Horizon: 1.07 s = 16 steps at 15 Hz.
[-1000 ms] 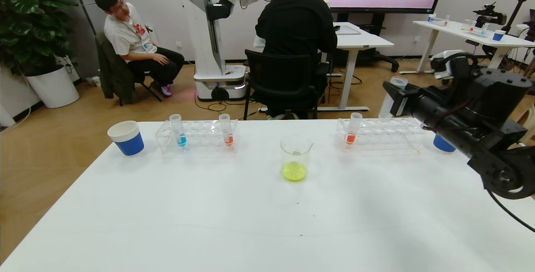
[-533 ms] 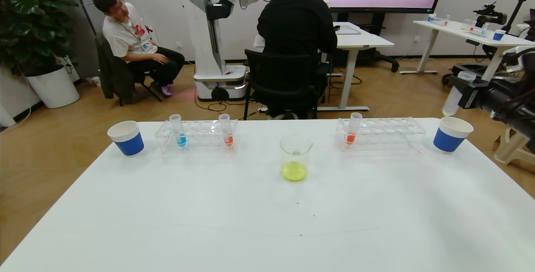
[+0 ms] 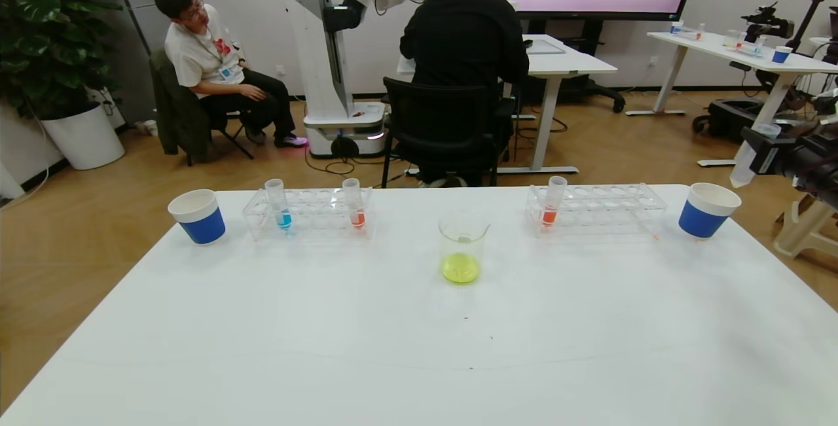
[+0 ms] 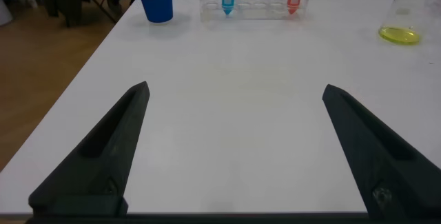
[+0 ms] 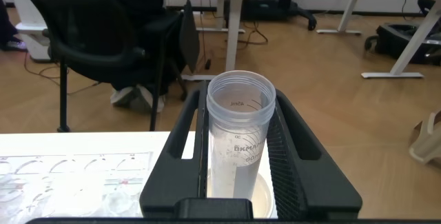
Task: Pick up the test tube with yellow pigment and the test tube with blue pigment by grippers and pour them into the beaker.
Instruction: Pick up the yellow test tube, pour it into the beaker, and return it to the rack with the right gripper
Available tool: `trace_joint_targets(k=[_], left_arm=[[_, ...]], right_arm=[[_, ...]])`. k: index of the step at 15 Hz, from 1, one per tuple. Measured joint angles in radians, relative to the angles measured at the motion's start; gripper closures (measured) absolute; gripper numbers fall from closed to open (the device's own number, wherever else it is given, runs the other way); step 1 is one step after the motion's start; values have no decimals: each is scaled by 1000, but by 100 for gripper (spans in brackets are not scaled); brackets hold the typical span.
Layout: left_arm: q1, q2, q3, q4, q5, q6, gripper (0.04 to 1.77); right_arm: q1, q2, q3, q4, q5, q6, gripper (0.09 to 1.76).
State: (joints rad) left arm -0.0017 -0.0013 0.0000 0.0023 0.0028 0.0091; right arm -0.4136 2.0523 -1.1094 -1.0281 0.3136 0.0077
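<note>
The right claw [image 3: 753,151] hangs beyond the table's right edge, above and just past the blue paper cup [image 3: 708,210] at the far right corner, clenched on an emptied clear tube [image 5: 238,138]; its yellow pigment evidently lies in the beaker [image 3: 463,246], which stands near the middle of the table [image 3: 419,347] toward the far edge. The test tube with blue pigment [image 3: 280,203] stands upright in the left rack [image 3: 308,213] along the far edge, near the left corner, with an orange-red tube [image 3: 354,202] further along the same rack. The left claw [image 4: 234,148] is released, jaws wide, low over the near left part of the table and well apart from the rack. Handling judgement: the blue tube is light, stiff plastic with a smooth, likely slippery wall. Grasp it on the upper clear section above the rack top, below the rim, and lift straight up to clear its hole. Moderate squeeze should suffice. The glass beaker is fragile and light, so avoid knocking its rim while pouring.
</note>
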Motion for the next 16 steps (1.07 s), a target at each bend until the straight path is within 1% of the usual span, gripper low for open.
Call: trace_joint_targets(k=[8,10,13,16], left_arm=[[0,0,0,0,0,0,6],[0,0,0,0,0,0,6],[0,0,0,0,0,0,6],[0,0,0,0,0,0,6]], right_arm=[[-3,160,-78,-51,-6,1,133],[1,191,-82,-61,-9,0,133],[7,236,-76,-120,-9,0,133],[14,252,-67,-119,-10,1,133]])
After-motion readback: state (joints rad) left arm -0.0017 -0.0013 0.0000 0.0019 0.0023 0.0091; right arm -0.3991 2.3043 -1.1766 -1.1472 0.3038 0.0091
